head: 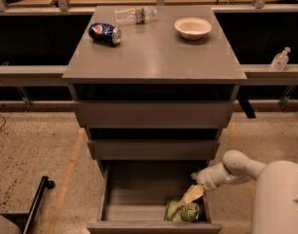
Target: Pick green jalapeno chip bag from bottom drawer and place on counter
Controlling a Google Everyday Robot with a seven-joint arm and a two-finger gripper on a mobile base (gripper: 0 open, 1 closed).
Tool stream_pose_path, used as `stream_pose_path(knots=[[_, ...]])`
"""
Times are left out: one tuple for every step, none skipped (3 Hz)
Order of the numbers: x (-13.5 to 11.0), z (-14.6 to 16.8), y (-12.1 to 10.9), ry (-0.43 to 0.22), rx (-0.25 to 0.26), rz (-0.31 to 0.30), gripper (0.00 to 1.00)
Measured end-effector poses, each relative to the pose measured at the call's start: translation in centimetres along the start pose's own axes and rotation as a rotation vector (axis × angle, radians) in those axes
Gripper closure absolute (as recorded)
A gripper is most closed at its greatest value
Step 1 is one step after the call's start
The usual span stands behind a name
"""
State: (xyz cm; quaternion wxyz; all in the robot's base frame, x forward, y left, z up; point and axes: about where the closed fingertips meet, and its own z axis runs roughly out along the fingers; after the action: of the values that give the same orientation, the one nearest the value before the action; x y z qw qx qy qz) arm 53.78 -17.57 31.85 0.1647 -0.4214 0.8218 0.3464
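Observation:
The green jalapeno chip bag [182,211] lies in the front right corner of the open bottom drawer [139,199]. My gripper [188,199] reaches in from the right on a white arm and hangs just above the bag, its tan fingers pointing down-left at the bag's top edge. The counter [154,52] is the grey top of the cabinet, above two shut upper drawers.
On the counter lie a blue soda can [104,33] at the back left, a clear plastic bottle [134,15] at the back, and a white bowl [193,28] at the back right. A pump bottle [280,59] stands on a ledge at right. A black bar [34,202] lies on the floor at left.

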Motion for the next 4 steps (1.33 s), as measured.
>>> stream_pose_path(knots=[[1.6,2.4,-0.1,0.032,-0.011,0.042,0.0],[4.0,5.3,-1.1,0.036,-0.004,0.081,0.0],[7.1,8.3,-2.7,0.056,0.014,0.127,0.0],[9.9,11.1,-4.7,0.09,0.042,0.176,0.0]])
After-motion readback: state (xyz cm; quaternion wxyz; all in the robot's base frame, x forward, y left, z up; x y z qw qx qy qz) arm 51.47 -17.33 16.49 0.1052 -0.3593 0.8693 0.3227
